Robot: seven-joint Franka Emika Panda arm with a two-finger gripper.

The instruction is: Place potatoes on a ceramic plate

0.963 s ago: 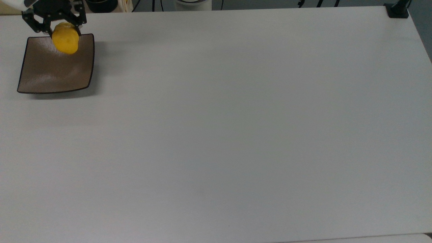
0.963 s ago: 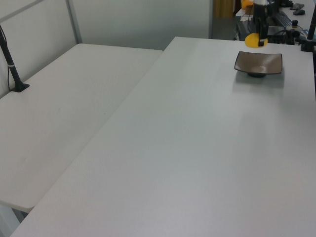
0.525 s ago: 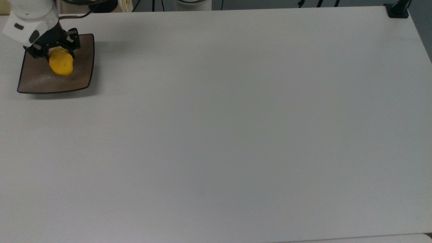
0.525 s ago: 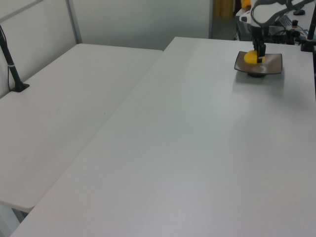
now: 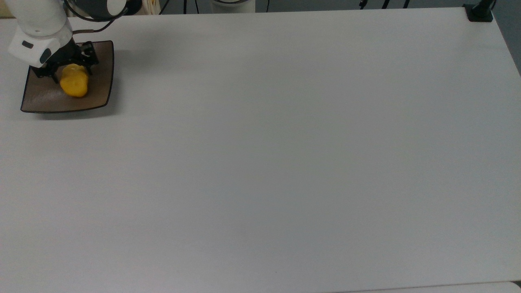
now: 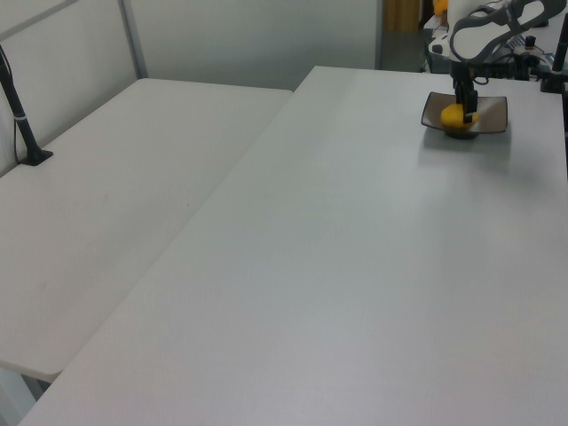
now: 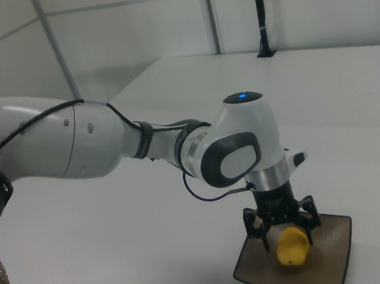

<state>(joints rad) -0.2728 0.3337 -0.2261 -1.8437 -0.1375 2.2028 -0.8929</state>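
The yellow potato [image 5: 74,82] is low over the middle of the square brown ceramic plate [image 5: 44,99], at the far left corner of the table in the top view. My gripper [image 5: 71,73] comes down from above, with its black fingers either side of the potato's upper half and opening. In the right view the potato [image 7: 292,248] is below the gripper [image 7: 286,236], close to or touching the plate [image 7: 330,249]. In the left view, the potato [image 6: 453,115], gripper [image 6: 463,108] and plate [image 6: 493,111] are at the far right.
The white table [image 5: 260,162] stretches wide to the top view's right of the plate. A black clamp mount [image 5: 479,12] sits at its far right corner. A second table with a black post [image 6: 22,115] stands at the left view's left.
The gripper has carried the potato down from above the plate's far edge to low over the plate's middle. The arm's white wrist has come into the top view.
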